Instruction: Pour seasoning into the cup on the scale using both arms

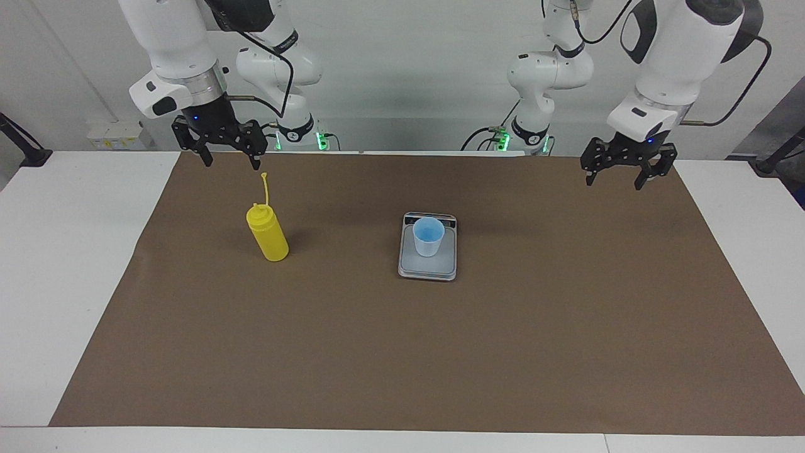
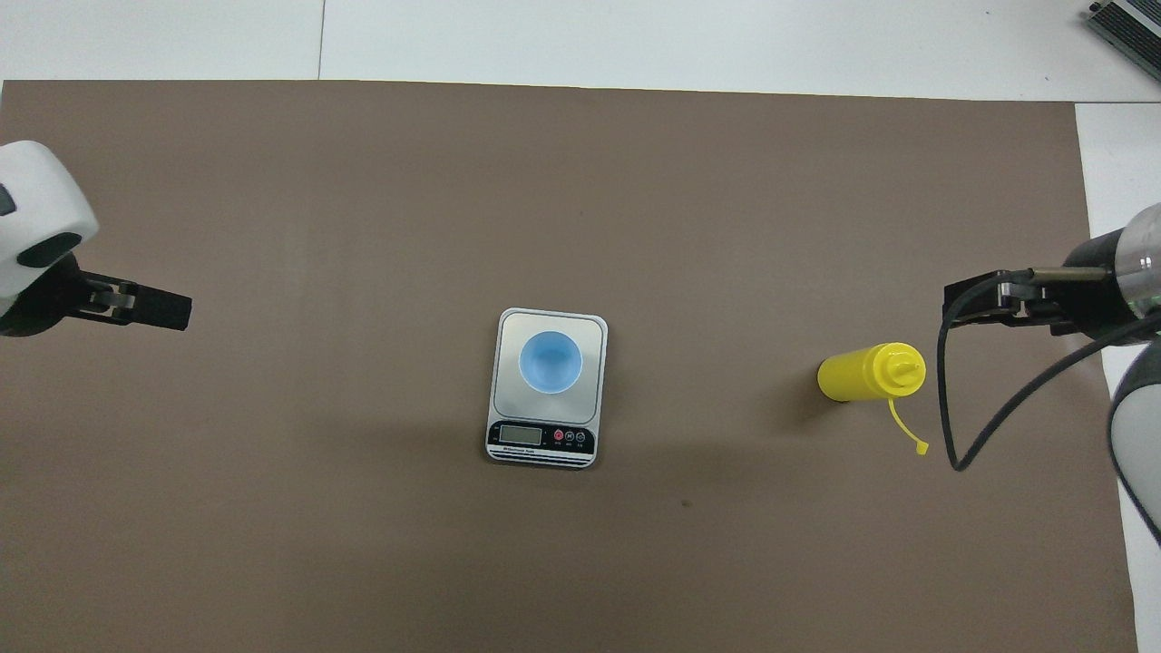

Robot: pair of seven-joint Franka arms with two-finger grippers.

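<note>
Brown mat (image 1: 440, 352): cup (image 1: 428, 236) on scale (image 1: 427, 267) (bottle (image 1: 268, 234) apart); L tool (image 1: 627, 167), R tool (image 1: 219, 143) both open, empty.

— Where is the light blue cup (image 1: 429, 236)?
— It stands upright on the silver-grey scale (image 1: 427, 264), empty inside.
— And the yellow seasoning bottle (image 1: 267, 233)?
— Upright too, well apart from the scale, toward the right arm's end, with its thin nozzle up.

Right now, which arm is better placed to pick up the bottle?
The right. Its open gripper hangs just above the bottle at that end of the table. The left gripper, also open, is over the mat's other end, with the scale and cup in between.
</note>
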